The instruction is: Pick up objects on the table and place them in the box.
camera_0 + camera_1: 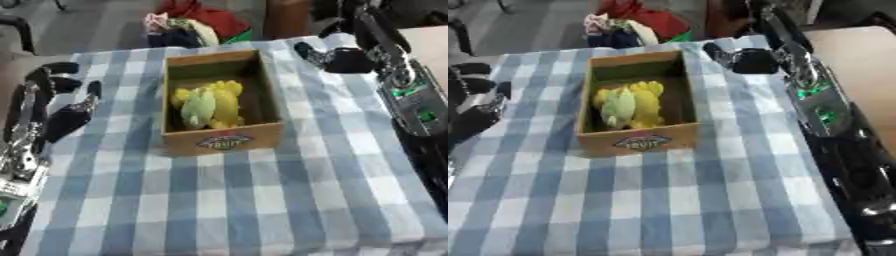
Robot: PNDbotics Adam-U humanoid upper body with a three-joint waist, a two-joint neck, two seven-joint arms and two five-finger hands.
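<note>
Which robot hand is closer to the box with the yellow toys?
Right, narrowly. The right hand sits beside the box's far right corner; the left hand hangs farther off its left side.

The table (262, 210) is covered by a blue-and-white checked cloth (219, 200) reaching its near edge. Beyond the far edge lies a grey floor (105, 25). A heap of red, pink, dark blue, cream and green fabric (197, 22) sits on the floor just behind the table. A brown upright object (287, 17) stands beside the heap. A tan surface (859, 65) adjoins the table on the right. Lighting is even and diffuse.
</note>
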